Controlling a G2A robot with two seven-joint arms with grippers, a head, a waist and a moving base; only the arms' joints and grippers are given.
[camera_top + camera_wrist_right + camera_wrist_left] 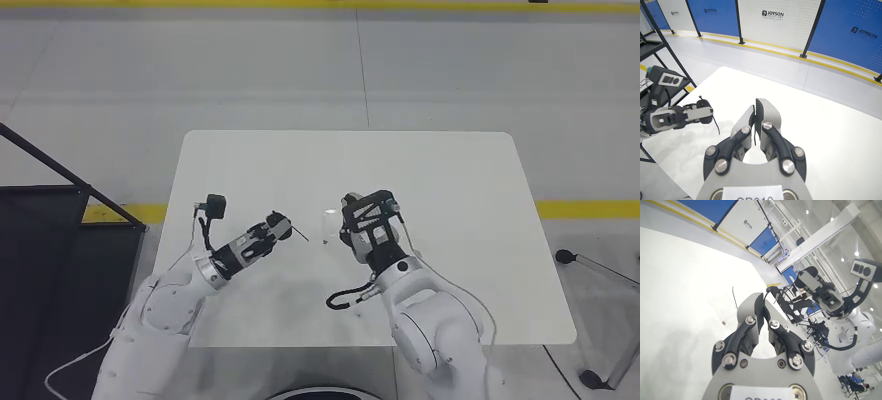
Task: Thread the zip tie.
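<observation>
The left gripper [762, 303] is pinching the light, whippy zip tie [768, 289] near its head; the right gripper [755, 106] is holding its fingers pressed shut.

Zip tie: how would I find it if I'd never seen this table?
Look at the big white table, then the robot's left hand above it. The zip tie is the thin black strip pinched in that hand, its tail curving down, far skinnier than the chunky grey fingers.

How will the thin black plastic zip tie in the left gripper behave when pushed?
Probably bendy: the thin black plastic zip tie curves limply out of the left gripper. Likely very light: a fingertip pinch alone holds it up.
</observation>
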